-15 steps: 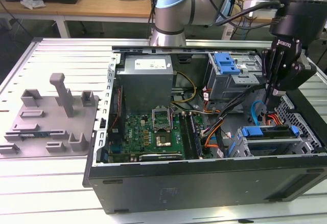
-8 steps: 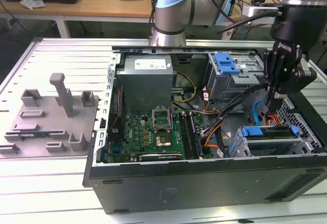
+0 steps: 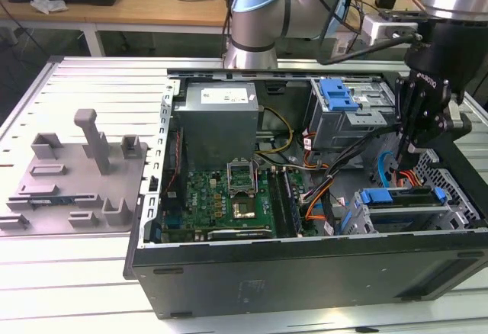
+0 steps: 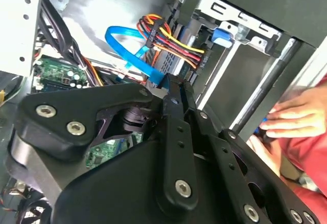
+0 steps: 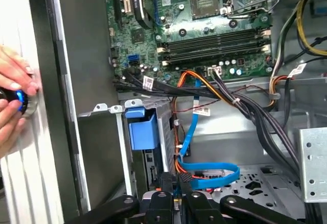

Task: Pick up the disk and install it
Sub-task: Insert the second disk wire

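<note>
The disk [image 3: 404, 206], silver with a blue bracket along its top, sits in the drive cage at the front corner of the open computer case [image 3: 305, 269], on the exterior view's right. In the first wrist view the bracket's blue end [image 5: 143, 131] shows in the cage slot. My gripper [image 3: 402, 147] hangs just above and behind the cage, fingers pointing down. In both wrist views the black fingertips [image 5: 179, 179] are nearly closed, most likely on something, close to a blue flat cable [image 5: 214, 175]. That cable [image 4: 127, 47] loops past the fingertips [image 4: 171, 87].
A person's hands hold a small black device beside the case, also in the second wrist view. Inside lie the motherboard [image 3: 229, 197], a grey power supply [image 3: 221, 120], cable bundles [image 3: 320, 181] and an upper bay with a blue latch [image 3: 339, 94]. A grey fixture [image 3: 72, 174] stands left.
</note>
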Tool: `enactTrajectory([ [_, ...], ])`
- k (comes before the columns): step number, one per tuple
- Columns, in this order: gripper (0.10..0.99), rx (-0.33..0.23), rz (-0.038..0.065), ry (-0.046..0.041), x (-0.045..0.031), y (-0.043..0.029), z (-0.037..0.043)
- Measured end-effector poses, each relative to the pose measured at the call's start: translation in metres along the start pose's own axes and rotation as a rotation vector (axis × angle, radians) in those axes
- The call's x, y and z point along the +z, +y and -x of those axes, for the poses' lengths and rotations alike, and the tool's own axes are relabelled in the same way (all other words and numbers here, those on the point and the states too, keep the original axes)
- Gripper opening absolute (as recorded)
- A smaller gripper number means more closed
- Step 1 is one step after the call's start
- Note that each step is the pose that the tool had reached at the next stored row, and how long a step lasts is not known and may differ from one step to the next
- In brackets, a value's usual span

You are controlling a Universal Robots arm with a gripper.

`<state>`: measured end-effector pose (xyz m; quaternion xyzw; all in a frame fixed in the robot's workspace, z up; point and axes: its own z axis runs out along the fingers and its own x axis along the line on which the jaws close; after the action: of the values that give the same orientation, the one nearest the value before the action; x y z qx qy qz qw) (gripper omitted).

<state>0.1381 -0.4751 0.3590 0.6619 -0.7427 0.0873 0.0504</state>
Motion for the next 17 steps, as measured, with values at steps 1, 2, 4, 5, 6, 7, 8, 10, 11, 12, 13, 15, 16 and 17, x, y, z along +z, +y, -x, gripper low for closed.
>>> enactTrajectory([
  [1, 0.161, 0.0, 0.001, -0.0112, 0.0006, -0.0002, -0.003],
  [2, 0.161, 0.0, 0.002, -0.0172, 0.0009, -0.0002, -0.0048],
  [4, 0.161, -0.004, 0.003, -0.0378, 0.0021, -0.0006, -0.0108],
  [5, 0.161, -0.008, 0.002, -0.0482, 0.0026, -0.0007, -0.0134],
  [6, 0.161, -0.01, 0.001, -0.0552, 0.0029, -0.0008, -0.0146],
  [7, 0.161, -0.011, 0.0, -0.0613, 0.003, -0.0009, -0.0154],
  [8, 0.161, -0.018, 0.0, -0.0785, 0.0032, -0.0009, -0.0162],
  [10, 0.161, -0.038, -0.002, -0.096, 0.0033, -0.0007, -0.0165],
  [11, 0.161, -0.044, -0.002, -0.1005, 0.0033, -0.0006, -0.0167],
  [12, 0.161, -0.056, -0.003, -0.1081, 0.0034, -0.0001, -0.0176],
  [13, 0.161, -0.059, -0.004, -0.112, 0.0039, 0.0003, -0.0199],
  [15, 0.161, -0.061, -0.004, -0.1199, 0.0047, 0.0002, -0.0241],
  [16, 0.161, -0.06, -0.004, -0.1247, 0.0051, 0.0, -0.026],
  [17, 0.161, -0.06, -0.004, -0.1316, 0.0055, -0.0002, -0.0281],
])
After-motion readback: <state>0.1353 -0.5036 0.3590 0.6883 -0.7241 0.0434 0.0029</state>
